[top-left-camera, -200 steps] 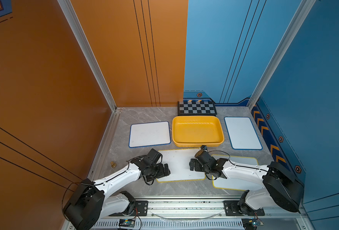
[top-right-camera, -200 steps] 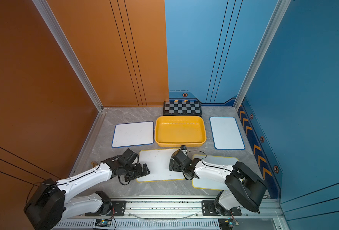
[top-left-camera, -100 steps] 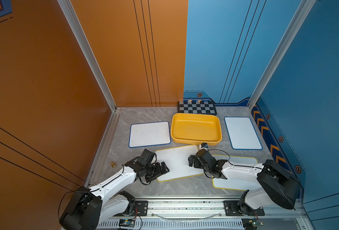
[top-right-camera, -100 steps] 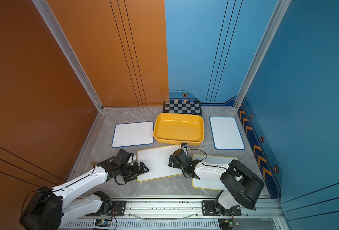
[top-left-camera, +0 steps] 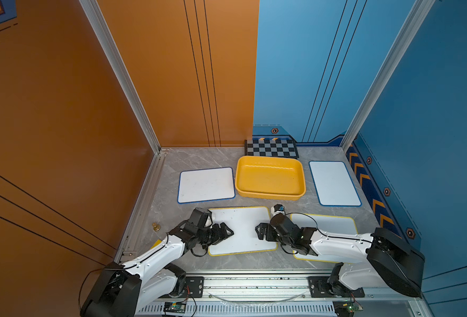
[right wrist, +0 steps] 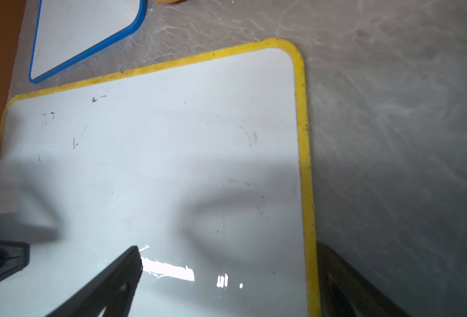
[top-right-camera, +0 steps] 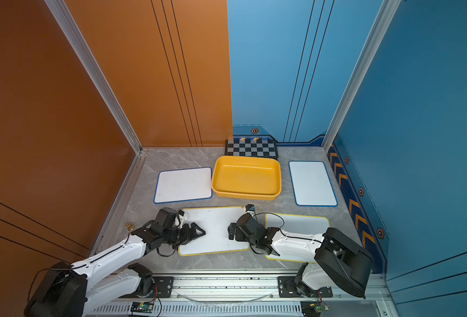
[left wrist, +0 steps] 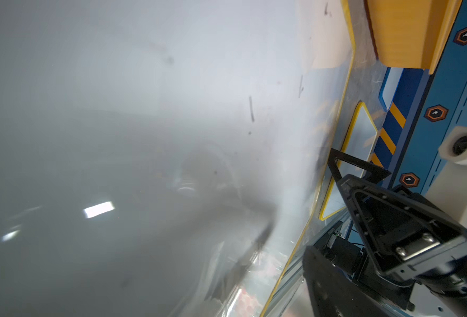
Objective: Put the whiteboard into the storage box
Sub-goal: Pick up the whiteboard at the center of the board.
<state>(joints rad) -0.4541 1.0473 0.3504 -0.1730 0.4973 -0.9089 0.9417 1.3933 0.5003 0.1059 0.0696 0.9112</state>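
The left gripper [top-left-camera: 222, 233] is reaching over the left edge of the yellow-rimmed whiteboard [top-left-camera: 243, 232]; its jaws are parted. The board is lying flat on the table [top-left-camera: 199, 159], just in front of the storage box [top-left-camera: 270, 177], which is sitting empty. The right gripper [top-left-camera: 261, 232] is waiting at the board's right edge, spread wide and gripping nothing. Lifting and placing are, by my judgement, both remaining.
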